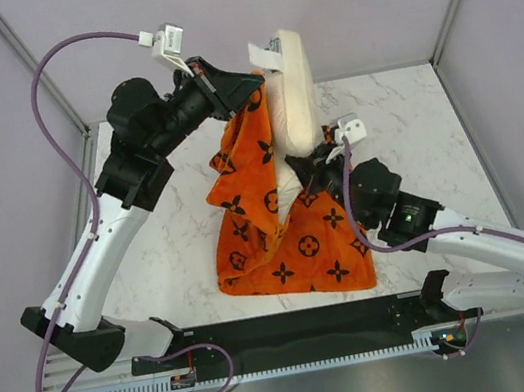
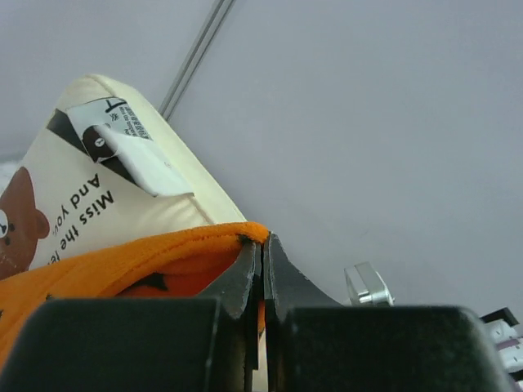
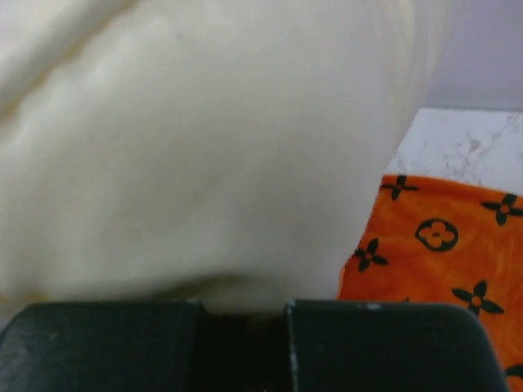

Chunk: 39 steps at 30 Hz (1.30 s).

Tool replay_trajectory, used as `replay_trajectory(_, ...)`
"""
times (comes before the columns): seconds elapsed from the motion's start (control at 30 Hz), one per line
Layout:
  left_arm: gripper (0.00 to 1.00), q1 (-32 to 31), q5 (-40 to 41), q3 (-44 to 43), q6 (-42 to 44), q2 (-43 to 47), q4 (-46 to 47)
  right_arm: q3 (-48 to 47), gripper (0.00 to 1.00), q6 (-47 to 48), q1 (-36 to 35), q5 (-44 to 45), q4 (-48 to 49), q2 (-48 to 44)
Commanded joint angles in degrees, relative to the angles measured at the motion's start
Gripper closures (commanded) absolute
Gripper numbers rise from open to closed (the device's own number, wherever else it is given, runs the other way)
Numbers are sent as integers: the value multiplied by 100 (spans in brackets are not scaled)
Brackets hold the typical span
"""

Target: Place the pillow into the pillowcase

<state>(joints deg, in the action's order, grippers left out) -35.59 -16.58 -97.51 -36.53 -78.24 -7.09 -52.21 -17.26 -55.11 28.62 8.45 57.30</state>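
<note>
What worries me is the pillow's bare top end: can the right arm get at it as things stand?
Probably yes. The right gripper sits against the pillow lower down, its top end stands clear above the pillowcase, and the left gripper pinches the pillowcase rim on the other side.

Plump cream-white pillow [image 1: 293, 99] upright at top centre of the overhead view, white tag on its upper end, lower part sunk into the pillowcase [image 1: 279, 234]. Bright orange plush with black flower and monogram motifs, wrinkled, upper rim lifted high at the pillow's left, lower end spread on the marble surface [image 1: 179, 241], centre frame.
</note>
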Motion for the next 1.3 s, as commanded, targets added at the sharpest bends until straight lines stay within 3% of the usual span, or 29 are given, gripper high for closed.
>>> replay_trajectory(0.0, 98, 52, 5, -417, 138, 89, 26, 482, 100, -506, -17, -1024, 464, 203)
replay_trajectory(0.17, 98, 307, 111, -769, 138, 80, -652, 782, 100, -226, -192, -1860, 895, 273)
replay_trajectory(0.3, 98, 535, 338, -200, 217, 457, -1100, 353, 100, 353, -534, -2317, 668, 475)
replay_trajectory(0.47, 98, 1132, 691, 1549, 182, 1501, -1303, -1158, 100, 1336, -921, -2834, -263, 1440)
replay_trajectory(0.63, 98, 2599, 384, 3025, 314, 2180, -1971, -2416, 100, 1838, -1431, -3293, -1001, 2608)
replay_trajectory(0.8, 98, 3969, 85, 4939, -397, 3023, -1357, -3241, 95, 1963, -1775, -3424, -1530, 3505)
replay_trajectory(0.9, 98, 4244, 295, 5821, -775, 3323, -979, -3768, 93, 2199, -1915, -3732, -2100, 3884)
replay_trajectory(0.93, 98, 4271, 348, 6040, -942, 3533, -848, -3901, 90, 2279, -1976, -3724, -2484, 3964)
replay_trajectory(0.97, 98, 4297, 357, 6260, -1004, 3622, -707, -4007, 77, 2349, -2081, -3680, -2654, 4017)
replay_trajectory(1.07, 98, 4289, 594, 6780, -1145, 3938, -407, -4140, 53, 2315, -2100, -3575, -2910, 3956)
replay_trajectory(1.23, 98, 4289, 1059, 6860, -944, 4123, -556, -4096, 38, 2060, -2091, -3196, -2910, 3298)
replay_trajectory(1.27, 98, 4298, 1095, 6851, -935, 4132, -574, -4096, 31, 2007, -2083, -3240, -2910, 3201)
